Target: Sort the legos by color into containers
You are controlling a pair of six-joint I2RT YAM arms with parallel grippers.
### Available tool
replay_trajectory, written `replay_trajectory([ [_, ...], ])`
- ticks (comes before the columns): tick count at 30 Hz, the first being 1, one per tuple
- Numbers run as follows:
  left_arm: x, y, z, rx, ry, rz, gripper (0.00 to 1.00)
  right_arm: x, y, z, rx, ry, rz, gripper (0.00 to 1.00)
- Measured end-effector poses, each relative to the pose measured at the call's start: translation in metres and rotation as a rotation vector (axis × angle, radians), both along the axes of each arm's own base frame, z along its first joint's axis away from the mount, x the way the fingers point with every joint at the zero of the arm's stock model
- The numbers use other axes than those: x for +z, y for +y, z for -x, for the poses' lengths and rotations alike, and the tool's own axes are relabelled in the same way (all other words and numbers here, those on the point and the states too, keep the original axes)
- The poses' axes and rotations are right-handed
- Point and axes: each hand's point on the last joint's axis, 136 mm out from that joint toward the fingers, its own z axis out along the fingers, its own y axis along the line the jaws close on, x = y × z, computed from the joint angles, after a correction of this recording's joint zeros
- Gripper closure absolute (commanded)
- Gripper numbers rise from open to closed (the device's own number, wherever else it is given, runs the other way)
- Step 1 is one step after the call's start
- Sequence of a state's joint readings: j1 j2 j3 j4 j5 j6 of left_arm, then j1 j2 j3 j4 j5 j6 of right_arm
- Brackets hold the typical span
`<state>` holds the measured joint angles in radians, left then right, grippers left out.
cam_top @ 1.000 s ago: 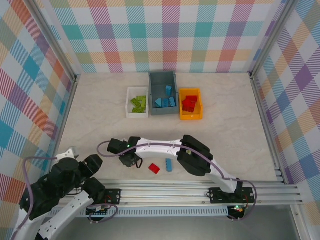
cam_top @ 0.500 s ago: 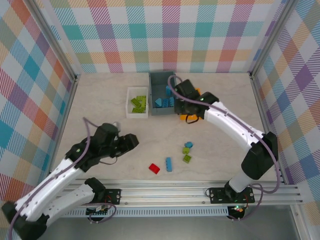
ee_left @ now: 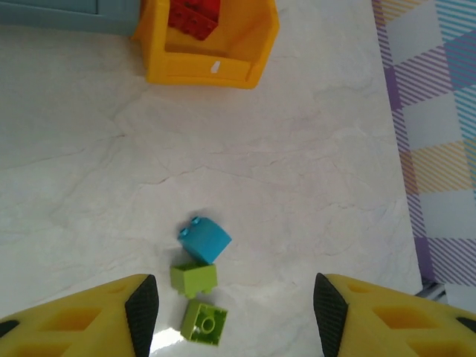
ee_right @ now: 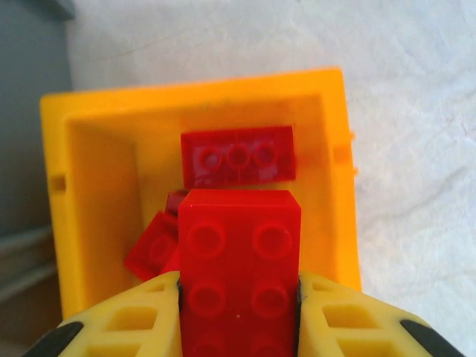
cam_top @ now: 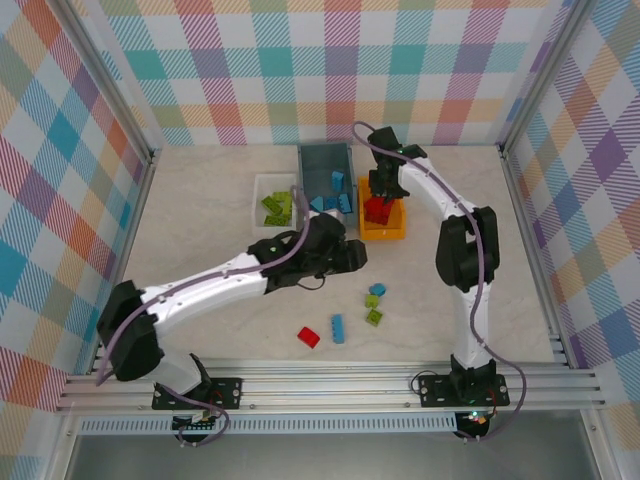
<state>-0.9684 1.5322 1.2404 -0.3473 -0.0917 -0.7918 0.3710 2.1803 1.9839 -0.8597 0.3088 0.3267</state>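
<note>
My right gripper [ee_right: 239, 297] is shut on a red 2x4 lego [ee_right: 239, 260] and hangs over the orange-yellow bin [ee_right: 97, 186], where other red legos [ee_right: 238, 155] lie. From above, the right gripper [cam_top: 381, 188] is over that orange-yellow bin [cam_top: 382, 232]. My left gripper [cam_top: 352, 256] is open above the table's middle, fingers [ee_left: 141, 312] wide apart. Just ahead of it lie a blue lego [ee_left: 204, 239] and two lime green legos [ee_left: 194, 278]. A red lego [cam_top: 308, 337] and a blue lego [cam_top: 338, 328] lie nearer the front.
The white tray [cam_top: 257, 208] holds green legos and the grey-blue bin [cam_top: 326, 158] holds blue ones; both stand left of the orange-yellow bin at the back. The left arm lies diagonally across the table's left half. Patterned walls close in three sides.
The right arm has swung from the near left of the table up to the orange-yellow bin. The left arm has stretched out rightward to the middle of the table.
</note>
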Motion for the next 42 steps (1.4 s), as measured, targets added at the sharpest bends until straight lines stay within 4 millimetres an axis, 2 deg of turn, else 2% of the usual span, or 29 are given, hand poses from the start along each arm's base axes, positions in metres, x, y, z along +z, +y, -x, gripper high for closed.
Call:
replay_trajectory([
  [3, -0.006, -0.014, -0.007, -0.003, -0.001, -0.010, 0.41, -0.005, -0.005, -0.012, -0.001, 0.009, 0.018, 0.57],
  [7, -0.009, -0.021, -0.011, 0.003, -0.006, -0.022, 0.41, -0.011, -0.009, -0.016, 0.009, 0.030, 0.041, 0.46],
  [10, -0.009, -0.023, -0.012, 0.006, -0.011, -0.026, 0.42, -0.011, -0.009, -0.015, 0.019, 0.037, 0.048, 0.42],
  [15, -0.014, -0.021, -0.008, 0.007, -0.004, -0.054, 0.42, -0.006, -0.007, -0.014, 0.023, 0.032, 0.044, 0.42],
  [18, -0.019, -0.019, -0.003, 0.003, 0.004, -0.081, 0.40, 0.014, -0.005, -0.009, 0.030, 0.002, 0.031, 0.43],
  [20, -0.022, -0.019, 0.002, -0.005, 0.010, -0.096, 0.38, 0.040, -0.003, 0.001, 0.039, -0.040, 0.012, 0.43],
  [23, -0.027, -0.019, 0.010, -0.017, 0.018, -0.128, 0.36, 0.092, -0.002, 0.028, 0.051, -0.130, -0.040, 0.43],
  [25, -0.033, -0.020, 0.017, -0.028, 0.023, -0.153, 0.35, 0.125, -0.004, 0.057, 0.054, -0.193, -0.099, 0.41],
  [28, -0.049, -0.027, 0.027, -0.055, 0.040, -0.189, 0.33, 0.154, -0.009, 0.111, 0.063, -0.249, -0.210, 0.37],
  [30, -0.065, -0.030, 0.034, -0.073, 0.059, -0.228, 0.33, 0.157, -0.013, 0.148, 0.067, -0.251, -0.286, 0.35],
  [34, -0.095, -0.037, 0.041, -0.117, 0.088, -0.317, 0.32, 0.142, -0.023, 0.209, 0.063, -0.205, -0.387, 0.33],
  [37, -0.105, -0.043, 0.040, -0.155, 0.086, -0.369, 0.29, 0.139, -0.032, 0.243, 0.056, -0.191, -0.425, 0.31],
  [42, -0.099, -0.060, 0.032, -0.200, 0.058, -0.384, 0.27, 0.167, -0.040, 0.276, 0.072, -0.270, -0.505, 0.29],
])
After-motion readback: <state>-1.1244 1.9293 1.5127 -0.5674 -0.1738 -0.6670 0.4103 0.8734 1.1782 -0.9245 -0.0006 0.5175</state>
